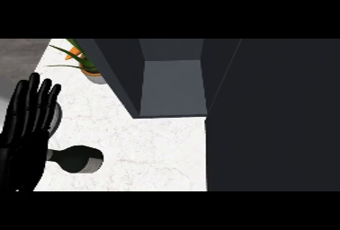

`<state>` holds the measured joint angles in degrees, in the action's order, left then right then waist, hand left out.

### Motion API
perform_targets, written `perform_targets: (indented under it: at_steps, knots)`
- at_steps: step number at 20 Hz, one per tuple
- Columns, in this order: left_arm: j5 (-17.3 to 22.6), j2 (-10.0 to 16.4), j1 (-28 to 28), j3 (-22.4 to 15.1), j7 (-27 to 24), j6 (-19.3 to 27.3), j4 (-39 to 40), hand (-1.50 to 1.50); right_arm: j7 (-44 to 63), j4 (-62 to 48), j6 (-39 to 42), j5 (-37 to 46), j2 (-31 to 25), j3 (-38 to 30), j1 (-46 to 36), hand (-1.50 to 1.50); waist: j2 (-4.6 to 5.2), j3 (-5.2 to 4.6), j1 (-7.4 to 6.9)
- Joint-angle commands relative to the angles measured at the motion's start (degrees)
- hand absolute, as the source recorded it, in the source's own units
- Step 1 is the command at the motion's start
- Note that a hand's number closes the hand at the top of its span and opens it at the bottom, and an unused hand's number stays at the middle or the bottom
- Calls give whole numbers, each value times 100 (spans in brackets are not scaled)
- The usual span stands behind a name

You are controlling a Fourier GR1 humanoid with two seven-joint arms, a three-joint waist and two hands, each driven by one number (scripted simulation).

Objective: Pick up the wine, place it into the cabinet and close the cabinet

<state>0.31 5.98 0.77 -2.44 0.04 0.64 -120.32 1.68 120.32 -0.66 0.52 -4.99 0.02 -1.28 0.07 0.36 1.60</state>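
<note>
Left robot hand (26,126): at the left edge of the frame, fingers straight, held together and pointing up, holding nothing. Wine bottle (78,160): on the white counter (146,148) at lower left, just beside that hand (neck toward it). Cabinet (172,85): upper centre, open, its dark door (279,117) filling the right side. Potted plant (86,65): upper left, beside the cabinet.
</note>
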Motion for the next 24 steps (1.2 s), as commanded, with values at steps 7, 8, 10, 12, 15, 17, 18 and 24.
perform_targets:
  at_steps: [7,8,10,12,15,17,18,24]
  knots:
    - [-104,-588,645,-626,285,2275,-175,-150,265,475,751,-515,-30,730,931,-150,-34,-51,-160]
    - [-76,-590,623,-696,349,2513,-124,-150,643,806,770,-561,-72,861,988,-150,-40,-53,-109]
    - [-336,-593,870,-1414,335,3147,-461,-150,524,965,852,-674,-112,831,1245,-150,-44,-36,-126]
    - [-590,-595,519,-1778,537,3580,-377,-150,711,1362,887,-751,-168,861,1464,-150,-27,-33,-95]
    - [-1231,-596,129,-2086,1086,4030,-435,-150,1443,1703,677,-689,-176,856,1083,-150,-14,-34,-138]
    - [-1235,-597,139,-2440,886,4262,-251,-150,1615,1897,638,-586,-106,1068,1215,-150,-14,-36,-142]
    - [-1801,-597,35,-2799,1321,4547,-479,-150,2038,2204,540,-725,-152,1021,1095,-150,-19,-34,-144]
    - [-2557,-597,-447,-2978,2293,4974,-561,-150,2295,2669,445,-468,-56,1253,1170,-150,-22,-34,-147]
